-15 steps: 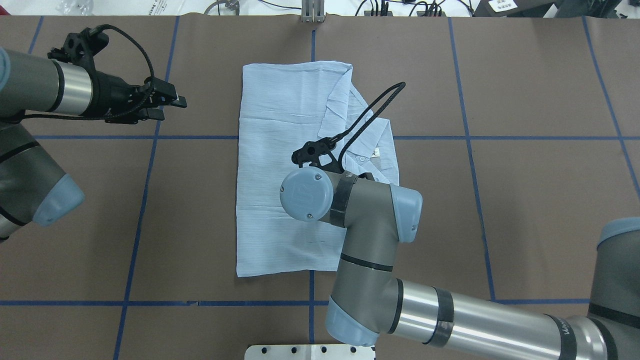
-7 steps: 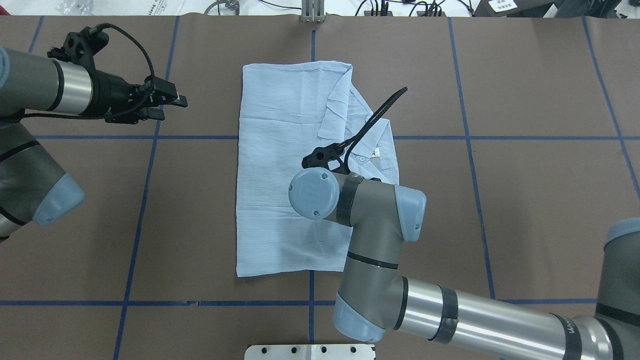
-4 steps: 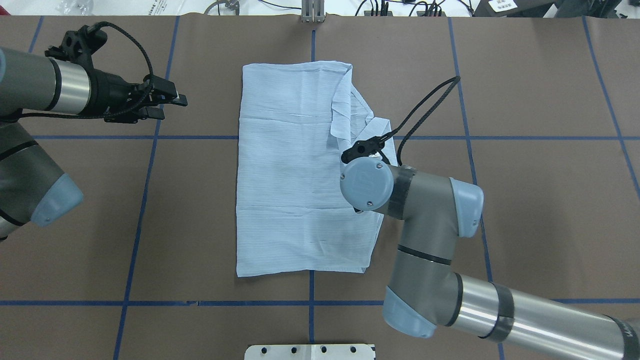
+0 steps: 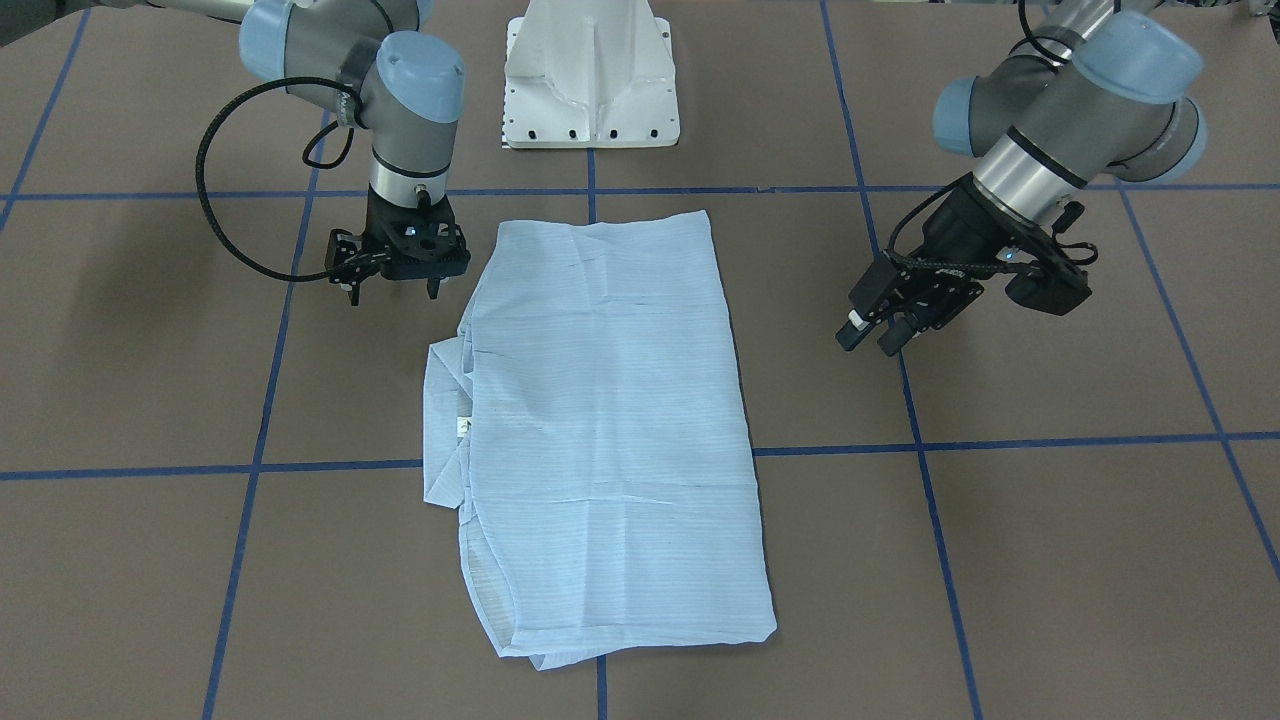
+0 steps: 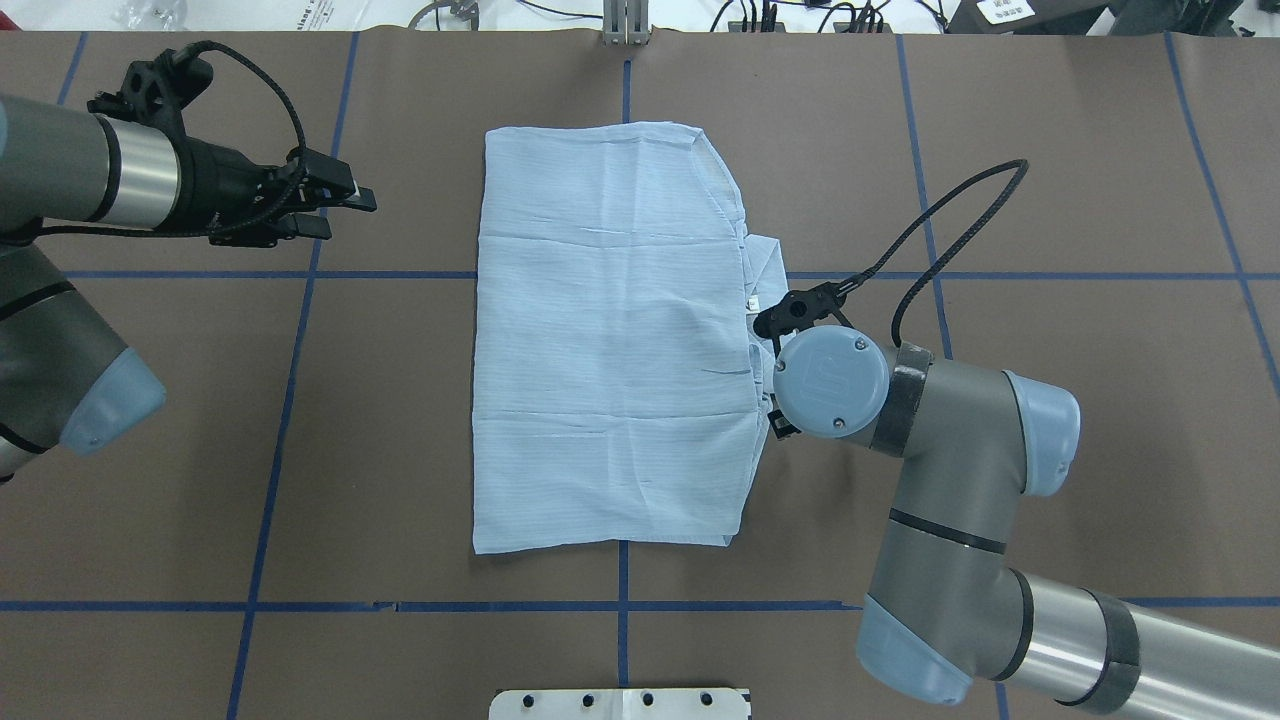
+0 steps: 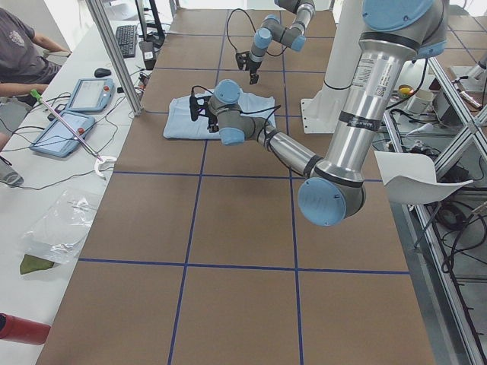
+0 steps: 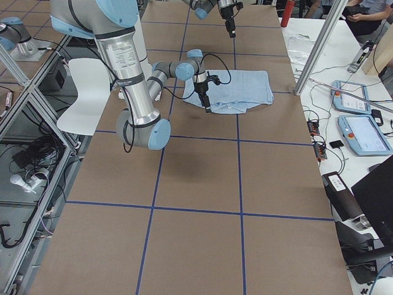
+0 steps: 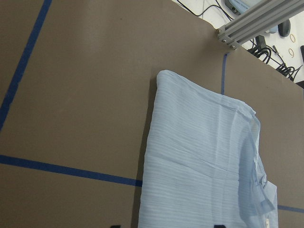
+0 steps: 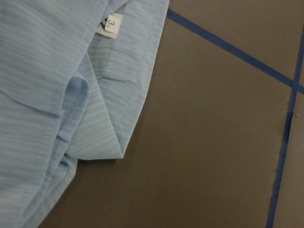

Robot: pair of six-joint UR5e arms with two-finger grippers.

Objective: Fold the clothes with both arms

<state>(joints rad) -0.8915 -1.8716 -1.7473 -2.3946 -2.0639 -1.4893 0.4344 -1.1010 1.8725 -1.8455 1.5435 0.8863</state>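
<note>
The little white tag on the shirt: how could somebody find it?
Find the brown table with blue lines, where one pale blue shirt lies folded in the middle. Look along the shirt's edge nearest the right arm, where the collar pokes out. The tag is the only small white square there, with a number printed on it.

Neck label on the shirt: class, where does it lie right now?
In the front-facing view the neck label lies at the left edge of the shirt, below the right end effector in the picture.
</note>
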